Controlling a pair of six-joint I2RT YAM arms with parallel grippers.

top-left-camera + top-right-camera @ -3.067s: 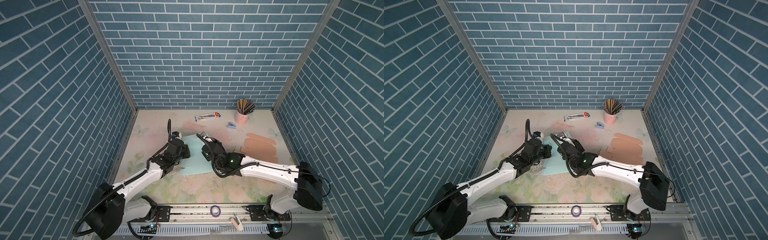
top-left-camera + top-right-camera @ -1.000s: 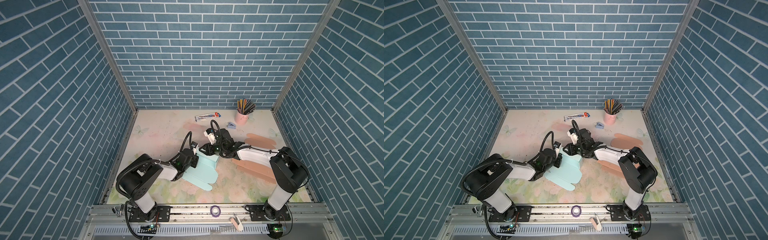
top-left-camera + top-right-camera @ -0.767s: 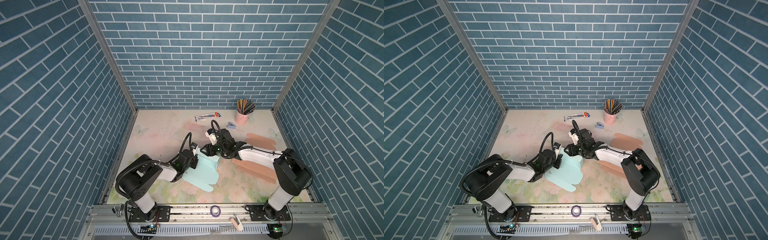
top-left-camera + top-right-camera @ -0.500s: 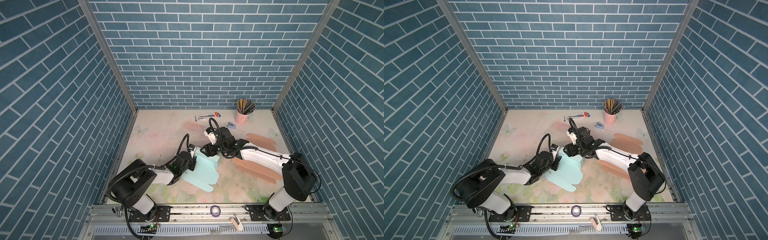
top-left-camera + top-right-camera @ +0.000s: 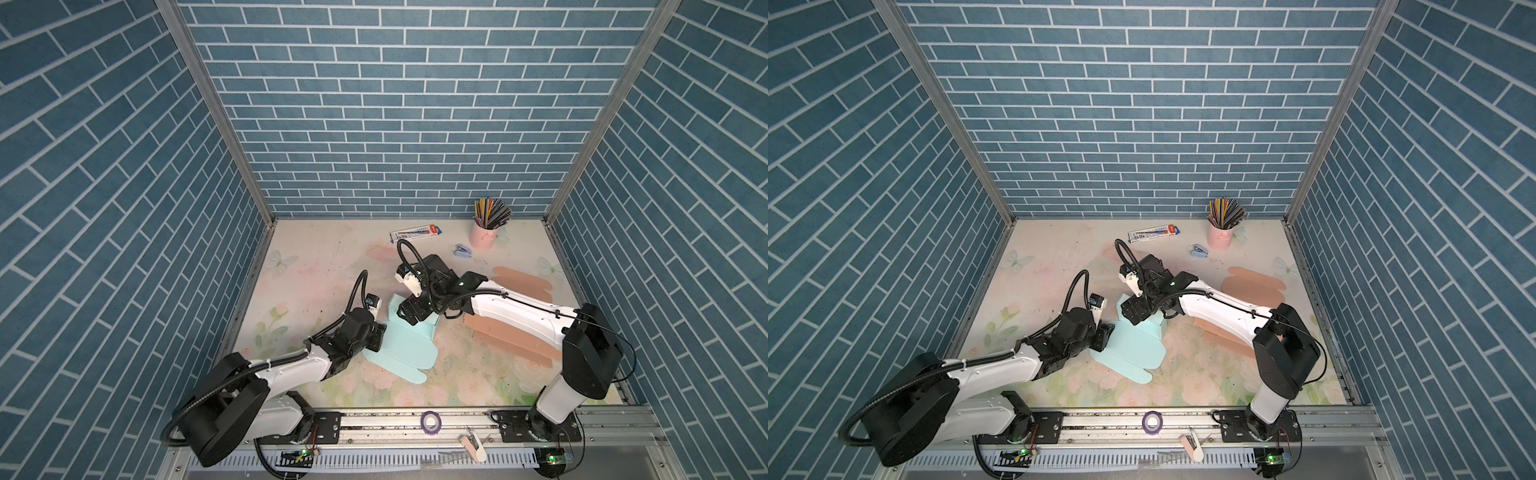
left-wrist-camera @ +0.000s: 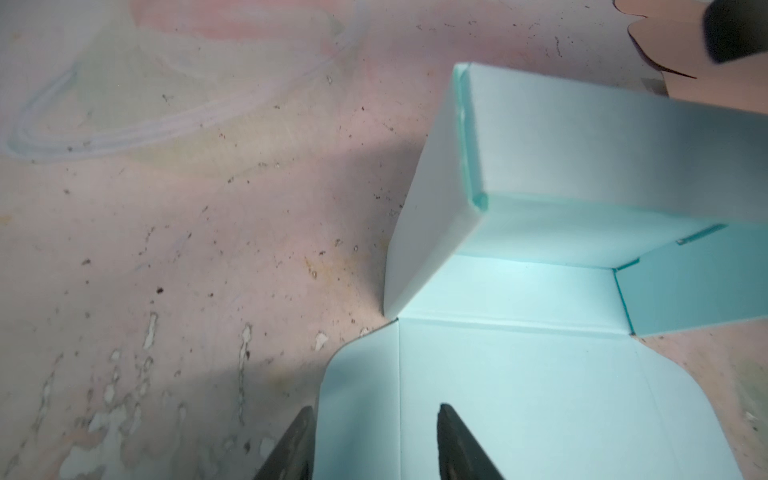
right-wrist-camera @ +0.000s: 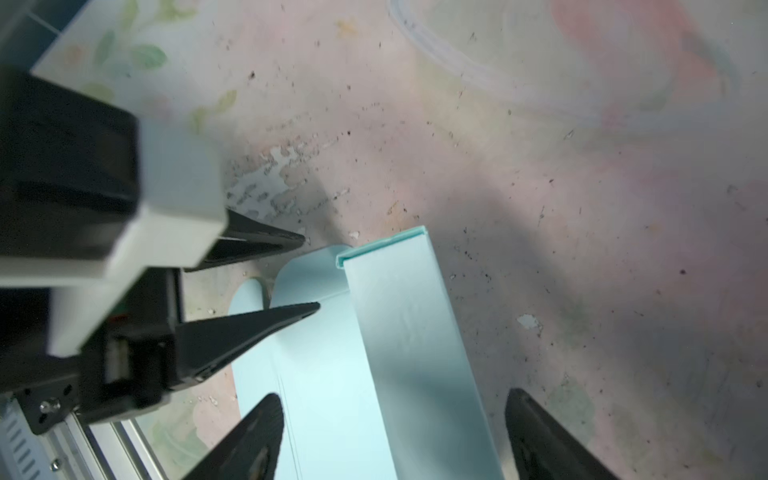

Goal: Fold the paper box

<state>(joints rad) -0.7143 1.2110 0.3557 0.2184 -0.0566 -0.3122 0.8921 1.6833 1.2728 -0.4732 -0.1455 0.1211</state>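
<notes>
Straddling paper box (image 7: 415, 353), wrist-only: right gripper (image 7: 392, 397)

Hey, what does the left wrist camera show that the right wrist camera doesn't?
Only the left wrist view shows the peach cardboard sheet and the inside floor of the paper box. Only the right wrist view shows the left claw from outside, open at a rounded flap, and the metal rail. Both show the pale blue box with one wall folded upright, on the floral table.
</notes>
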